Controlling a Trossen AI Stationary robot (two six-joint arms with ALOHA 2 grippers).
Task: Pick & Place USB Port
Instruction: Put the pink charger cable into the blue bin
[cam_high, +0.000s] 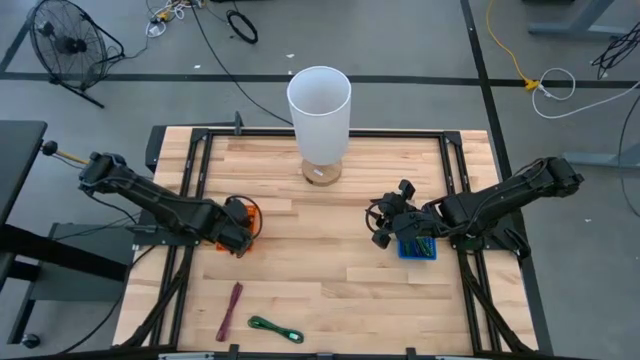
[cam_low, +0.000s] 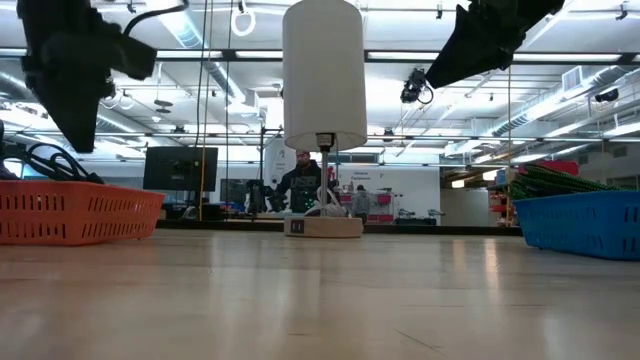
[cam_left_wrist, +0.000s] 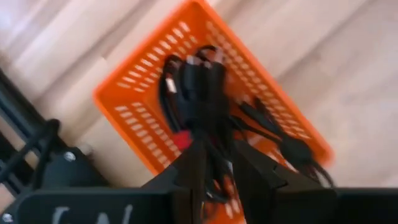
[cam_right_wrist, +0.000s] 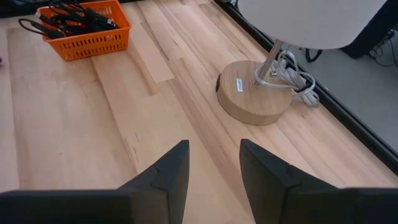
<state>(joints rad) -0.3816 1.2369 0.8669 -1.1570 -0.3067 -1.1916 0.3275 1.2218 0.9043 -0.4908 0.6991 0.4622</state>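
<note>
An orange basket (cam_high: 249, 211) (cam_low: 75, 215) (cam_right_wrist: 93, 38) sits on the table's left half, its wall (cam_left_wrist: 127, 109) around a tangle of black cables (cam_left_wrist: 199, 81) (cam_right_wrist: 68, 15). My left gripper (cam_left_wrist: 219, 180) (cam_high: 238, 237) hovers above that basket, pointing down, with its fingers slightly apart over the cables. In the low view it stays clear above the rim. A blue basket (cam_high: 417, 249) (cam_low: 585, 220) stands on the right half. My right gripper (cam_right_wrist: 214, 168) (cam_high: 381, 226) is open and empty over bare wood just left of the blue basket.
A white-shaded lamp (cam_high: 319, 100) on a round wooden base (cam_right_wrist: 254, 93) stands at the table's far middle, its cord coiled at the base. A maroon strip (cam_high: 232, 310) and a green cable (cam_high: 275, 328) lie near the front edge. Bare wood lies between the baskets.
</note>
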